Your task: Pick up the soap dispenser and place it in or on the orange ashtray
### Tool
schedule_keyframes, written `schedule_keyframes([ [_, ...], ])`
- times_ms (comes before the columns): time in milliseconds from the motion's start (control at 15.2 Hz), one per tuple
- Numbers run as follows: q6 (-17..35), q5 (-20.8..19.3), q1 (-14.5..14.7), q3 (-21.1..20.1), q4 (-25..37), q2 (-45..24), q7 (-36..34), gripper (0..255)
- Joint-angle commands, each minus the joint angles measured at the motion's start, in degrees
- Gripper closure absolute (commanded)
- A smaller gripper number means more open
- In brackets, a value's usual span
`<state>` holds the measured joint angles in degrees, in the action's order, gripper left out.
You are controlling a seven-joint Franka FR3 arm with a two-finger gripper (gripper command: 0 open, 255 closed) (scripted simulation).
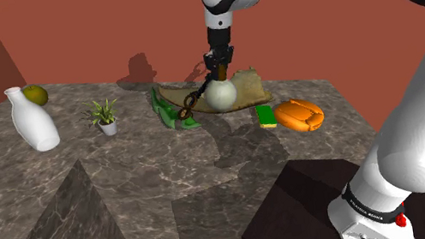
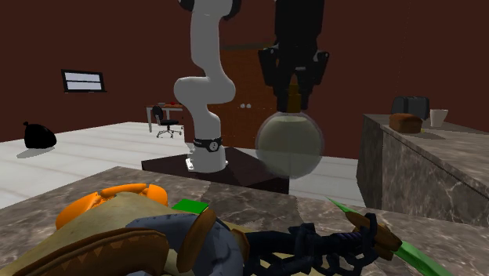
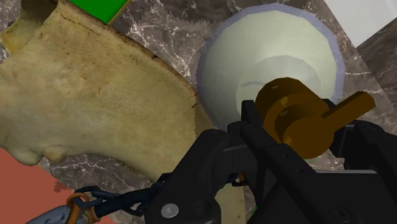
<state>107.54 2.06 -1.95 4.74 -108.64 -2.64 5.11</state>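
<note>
Shoulder view has my all-black pincer (image 1: 218, 71) coming straight down onto the pale, globe-shaped soap dispenser (image 1: 220, 94). It hangs to that view's left of the orange ashtray (image 1: 299, 115), near it and a little farther back. In the wrist view my fingers (image 3: 254, 137) are closed tight on the brown pump neck, with the round body (image 3: 273, 57) bulging out beyond them. I hold it there because the globe is too wide and smooth for me to span, while the neck gives a narrow waist to clamp.

The second exterior view shows the dispenser (image 2: 288, 145) dangling upright under the pincer (image 2: 294, 94), and it looks clear of the dark marbled counter (image 1: 123, 171). I judge the lift done and the carry to be next.

The ashtray (image 2: 110, 202) sits low and open-topped, so I should be able to lower the globe straight in. A flat green block (image 1: 266, 115) lies just beside the ashtray on the dispenser's side, and a tan, rough-edged pouch (image 1: 251, 89) with a dark chain sprawls behind it. My path should pass above both. A round base may roll in a shallow dish, so I'd set it down gently before letting go
</note>
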Motion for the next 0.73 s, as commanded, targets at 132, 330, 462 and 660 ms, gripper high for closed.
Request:
schedule_keyframes([
  [132, -0.4, -0.7, -2.1, 2.0, -4.2, 4.5, 3.9, 255],
  [330, -0.8, -1.6, -3.8, 3.8, -7.1, 7.8, 7.1, 255],
  [462, -1.2, -2.2, -5.0, 5.1, -8.7, 9.8, 9.2, 255],
  [660, -1.8, -3.3, -6.8, 7.1, -10.7, 12.4, 12.6, 255],
])
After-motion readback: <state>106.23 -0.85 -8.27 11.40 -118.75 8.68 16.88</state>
